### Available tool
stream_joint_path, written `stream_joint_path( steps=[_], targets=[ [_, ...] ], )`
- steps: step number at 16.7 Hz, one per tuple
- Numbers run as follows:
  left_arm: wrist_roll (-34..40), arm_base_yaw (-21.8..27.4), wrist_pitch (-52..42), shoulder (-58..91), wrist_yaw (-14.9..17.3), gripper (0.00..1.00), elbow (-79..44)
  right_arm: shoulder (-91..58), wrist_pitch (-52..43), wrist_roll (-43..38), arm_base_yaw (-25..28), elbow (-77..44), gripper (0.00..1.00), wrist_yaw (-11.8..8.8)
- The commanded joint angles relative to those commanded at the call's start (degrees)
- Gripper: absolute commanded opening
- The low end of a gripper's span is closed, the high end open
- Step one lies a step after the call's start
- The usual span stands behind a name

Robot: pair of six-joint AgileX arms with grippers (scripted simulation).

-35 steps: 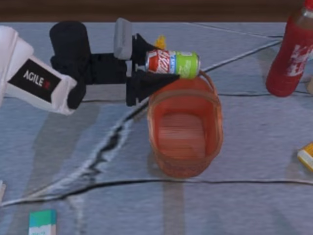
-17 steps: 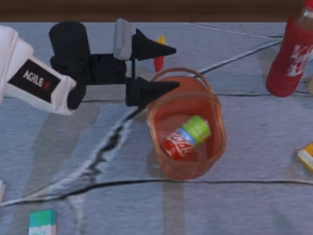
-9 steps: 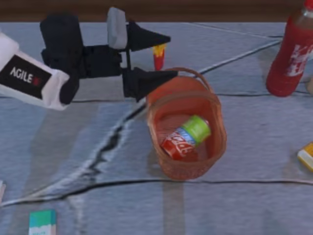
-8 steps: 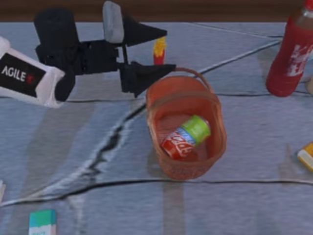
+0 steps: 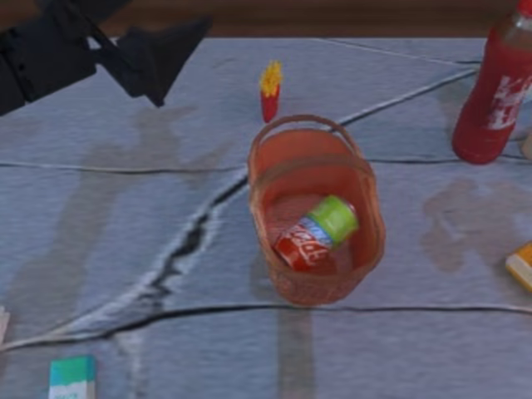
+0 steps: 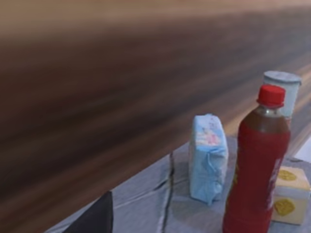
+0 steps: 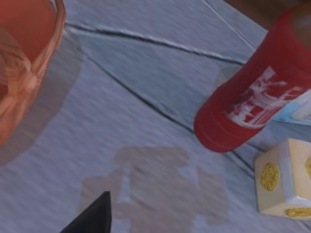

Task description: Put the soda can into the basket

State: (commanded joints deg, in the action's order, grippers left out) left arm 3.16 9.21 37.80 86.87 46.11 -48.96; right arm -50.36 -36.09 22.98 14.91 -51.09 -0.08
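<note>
left gripper [image 5: 170, 58]: matte black throughout; fingers [image 5: 162, 46] wedge-shaped, broad where they meet the body and tapering to sharp points; boxy black housing behind the jaws; no markings or cables show | right arm: only one black pointed fingertip [image 7: 92, 218] shows, plain and unmarked

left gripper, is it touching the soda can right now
Apart. The top view shows the left gripper near the table's far left corner, with bare table between it and the soda can lying in the basket.

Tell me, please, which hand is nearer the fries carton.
Left. The left hand hovers left of the fries carton; the right hand is outside the top view.
</note>
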Motion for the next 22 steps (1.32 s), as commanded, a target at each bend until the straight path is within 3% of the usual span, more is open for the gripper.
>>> stream_joint_path(
  steps=[8, 13, 17, 22],
  targets=[
    [0.61, -6.64, -23.15, -50.32, -26.16, 1.0, 27.85, -51.08, -33.52, 21.45, 13.53, -52.79, 1.0, 0.3],
    [-1.36, -9.26, -33.36, -75.6, -39.18, 1.0, 41.96, -75.13, -49.27, 31.41, 19.89, -77.43, 1.0, 0.37],
    [-2.88, -10.22, -37.26, -85.48, -45.19, 1.0, 48.07, -84.68, -56.1, 35.65, 22.58, -87.18, 1.0, 0.42],
    [-3.16, -10.35, -37.8, -86.87, -46.11, 1.0, 48.96, -85.98, -57.08, 36.25, 22.96, -88.54, 1.0, 0.43]
  ],
)
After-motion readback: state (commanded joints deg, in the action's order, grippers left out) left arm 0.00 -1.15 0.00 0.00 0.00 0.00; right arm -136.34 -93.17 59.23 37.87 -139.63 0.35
